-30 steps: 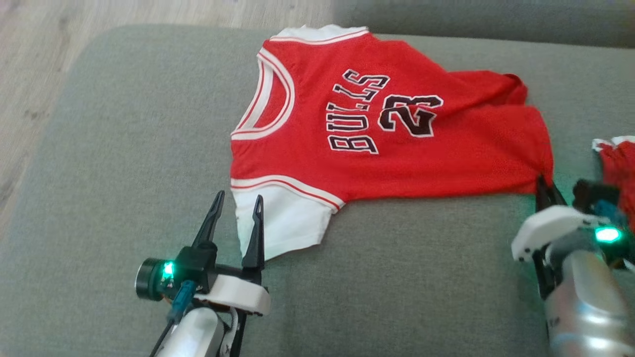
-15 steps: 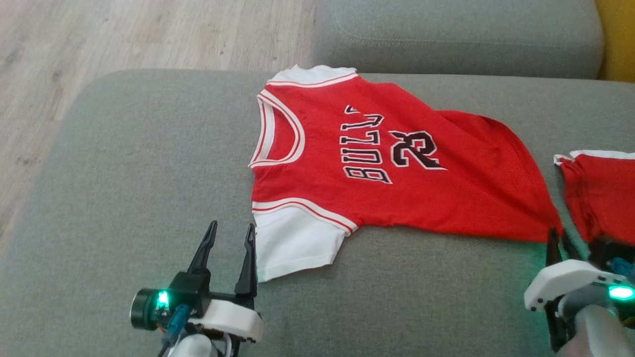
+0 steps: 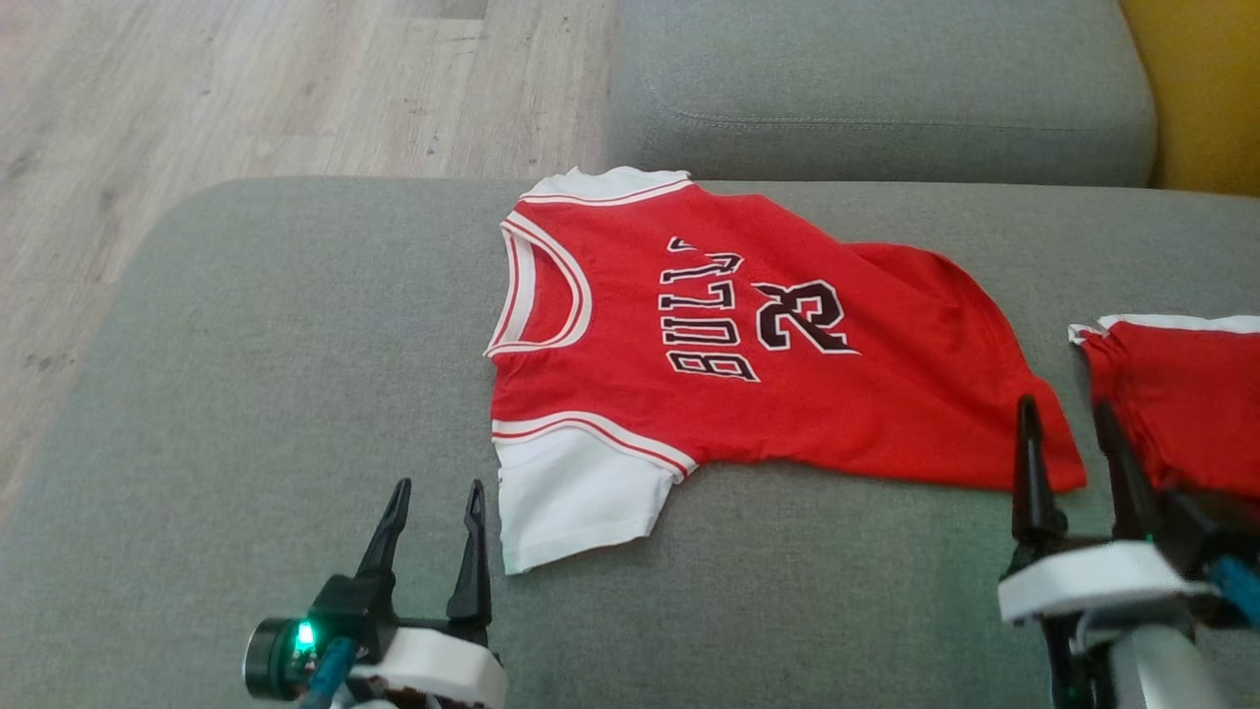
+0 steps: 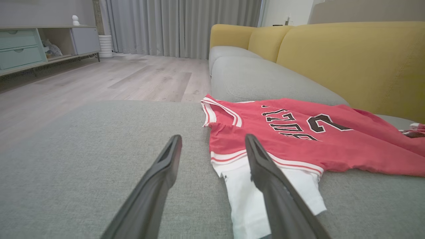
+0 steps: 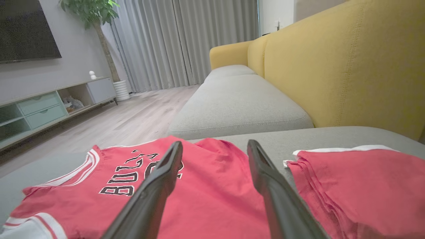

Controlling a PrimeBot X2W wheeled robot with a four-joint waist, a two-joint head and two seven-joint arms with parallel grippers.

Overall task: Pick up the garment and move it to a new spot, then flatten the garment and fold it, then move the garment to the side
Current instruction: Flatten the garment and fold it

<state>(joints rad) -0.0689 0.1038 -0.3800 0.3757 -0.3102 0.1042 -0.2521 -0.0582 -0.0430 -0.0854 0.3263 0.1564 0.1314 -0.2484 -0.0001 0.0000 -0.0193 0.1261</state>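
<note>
The garment (image 3: 787, 364) is a red jersey with white sleeves, black lettering and a number. It lies spread on the grey sofa cushion (image 3: 246, 394), collar to the left; it shows too in the left wrist view (image 4: 298, 139) and the right wrist view (image 5: 206, 196). My left gripper (image 3: 433, 492) stands open just left of the near white sleeve (image 3: 571, 492), with nothing between its fingers. My right gripper (image 3: 1068, 409) is open over the jersey's near right hem corner, not gripping it; its fingers (image 5: 162, 176) frame the red cloth.
A second red garment (image 3: 1181, 394), folded with a white edge, lies at the right of the cushion, close to my right gripper. Another grey cushion (image 3: 876, 89) sits behind, yellow backrest (image 5: 348, 66) to the right. Wooden floor (image 3: 246, 89) lies beyond the cushion's left edge.
My right gripper has opened and let go of the jersey's hem corner, which now rests on the cushion. The head camera has tilted, so the whole picture has shifted down.
</note>
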